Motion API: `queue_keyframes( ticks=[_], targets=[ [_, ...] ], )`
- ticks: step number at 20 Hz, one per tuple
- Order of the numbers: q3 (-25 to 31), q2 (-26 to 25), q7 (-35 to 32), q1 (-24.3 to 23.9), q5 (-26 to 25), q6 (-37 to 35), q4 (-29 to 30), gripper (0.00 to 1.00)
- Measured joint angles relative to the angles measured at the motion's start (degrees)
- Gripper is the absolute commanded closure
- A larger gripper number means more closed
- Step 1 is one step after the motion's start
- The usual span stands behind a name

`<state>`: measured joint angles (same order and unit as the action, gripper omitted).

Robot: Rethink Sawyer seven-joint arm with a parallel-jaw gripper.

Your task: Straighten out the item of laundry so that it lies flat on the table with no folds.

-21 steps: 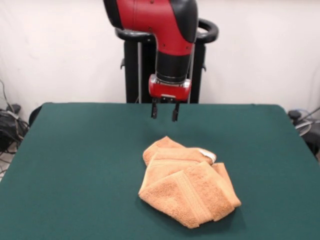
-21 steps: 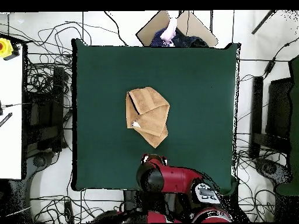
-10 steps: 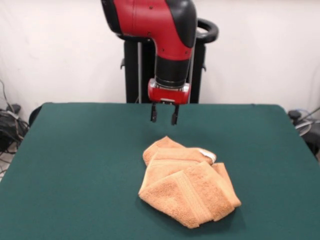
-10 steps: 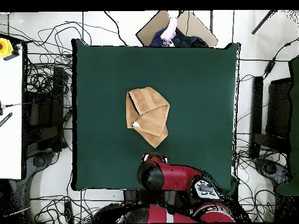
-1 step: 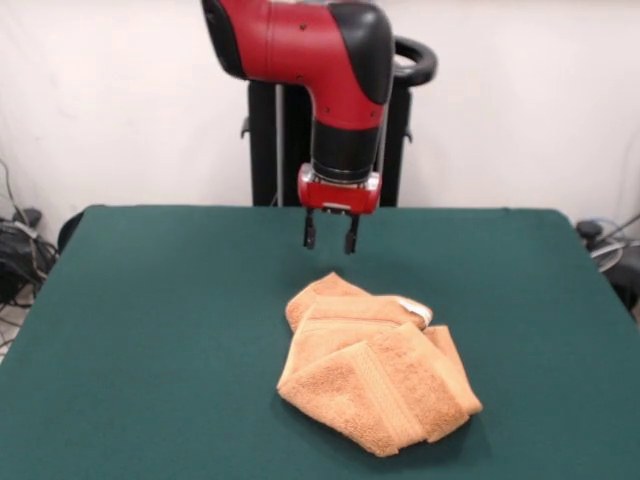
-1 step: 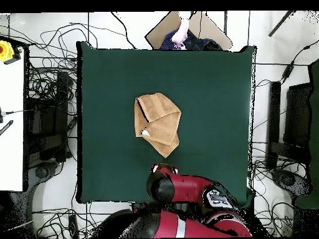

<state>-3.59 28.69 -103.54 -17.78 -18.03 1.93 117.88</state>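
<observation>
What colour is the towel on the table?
Orange-tan, the towel shows best in the front view.

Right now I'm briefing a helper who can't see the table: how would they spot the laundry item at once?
Find the big dark green table; near its middle lies the towel, a crumpled orange-tan terry cloth folded over itself, with a small white label at one edge. It is the only thing lying on the tabletop; the open gripper hangs above, apart from it.

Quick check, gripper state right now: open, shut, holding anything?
Gripper: open, holding nothing, hanging above the table just behind the folded towel.
</observation>
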Motion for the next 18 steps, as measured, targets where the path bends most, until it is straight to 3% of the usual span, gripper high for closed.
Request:
queue_keyframes(
  ticks=[18],
  targets=[
    [0.0,-3.5,0.0,0.6,0.0,0.0,-4.7,0.0]
  ],
)
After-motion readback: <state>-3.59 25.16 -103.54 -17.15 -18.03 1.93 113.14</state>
